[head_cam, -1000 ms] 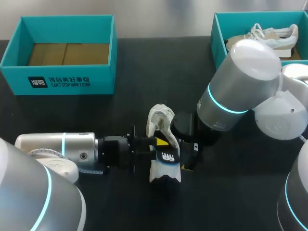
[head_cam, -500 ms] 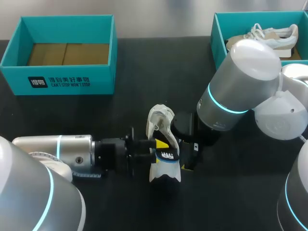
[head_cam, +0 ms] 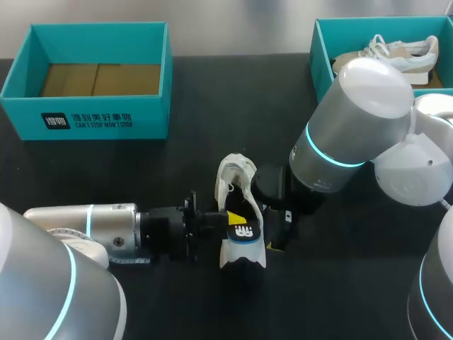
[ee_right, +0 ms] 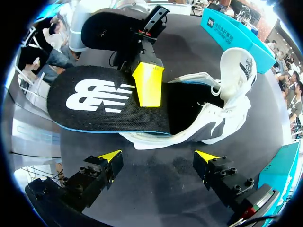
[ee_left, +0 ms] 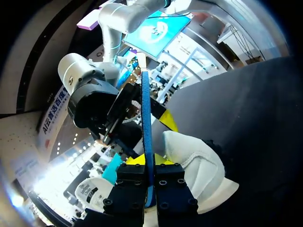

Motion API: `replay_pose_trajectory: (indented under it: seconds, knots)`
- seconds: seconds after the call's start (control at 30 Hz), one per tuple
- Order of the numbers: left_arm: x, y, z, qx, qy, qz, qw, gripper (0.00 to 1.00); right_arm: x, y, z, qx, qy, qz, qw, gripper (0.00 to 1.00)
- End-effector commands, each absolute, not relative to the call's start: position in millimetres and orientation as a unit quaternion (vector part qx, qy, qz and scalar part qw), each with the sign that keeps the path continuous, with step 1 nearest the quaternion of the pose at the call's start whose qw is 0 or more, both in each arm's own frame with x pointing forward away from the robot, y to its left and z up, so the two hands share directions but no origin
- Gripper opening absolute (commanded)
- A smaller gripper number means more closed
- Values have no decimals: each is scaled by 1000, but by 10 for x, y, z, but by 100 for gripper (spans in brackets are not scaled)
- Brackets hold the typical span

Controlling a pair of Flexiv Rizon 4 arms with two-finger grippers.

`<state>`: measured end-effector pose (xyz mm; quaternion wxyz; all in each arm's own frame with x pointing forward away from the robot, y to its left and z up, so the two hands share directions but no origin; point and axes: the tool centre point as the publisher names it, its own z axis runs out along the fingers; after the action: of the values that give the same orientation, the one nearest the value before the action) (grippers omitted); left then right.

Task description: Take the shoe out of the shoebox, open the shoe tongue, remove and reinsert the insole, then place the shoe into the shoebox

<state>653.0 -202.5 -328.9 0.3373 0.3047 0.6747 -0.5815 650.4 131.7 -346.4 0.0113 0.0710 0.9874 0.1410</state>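
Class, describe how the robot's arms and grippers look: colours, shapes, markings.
The left arm and right arm are silver-grey cylinders with glowing cyan rings and white rounded joints. The left gripper and right gripper are black bolted blocks; their fingers end in yellow tips.

Head view, upper left: the front wall of the shoebox [head_cam: 99, 120] carries a black square logo block with two short lines of black lettering beside it, one in characters and one in capitals. Right wrist view, left of centre: the top face of the black insole [ee_right: 104, 106] bears a large white block-letter logo, which also shows small at lower centre of the head view. The upturned white part of the shoe [ee_right: 238, 71] has small dark print, too small to read.
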Motion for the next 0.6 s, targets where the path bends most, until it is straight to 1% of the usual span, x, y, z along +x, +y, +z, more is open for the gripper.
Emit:
replay_pose_trajectory:
  seconds: [0.03, 0.17, 0.37, 0.6]
  knots:
    - [6631, -2080, -3410, 313, 669, -577, 348, 0, 6495, 1322, -3470, 71, 987, 141, 12, 100]
    - [6698, -2111, -3441, 334, 666, -555, 369, 0, 6495, 1322, -3470, 71, 987, 141, 12, 100]
    - [6766, -2124, -3482, 324, 675, -545, 377, 0, 6495, 1322, -3470, 71, 987, 141, 12, 100]
    - [6686, -2041, -3335, 313, 670, -555, 380, 0, 6495, 1322, -3470, 71, 987, 141, 12, 100]
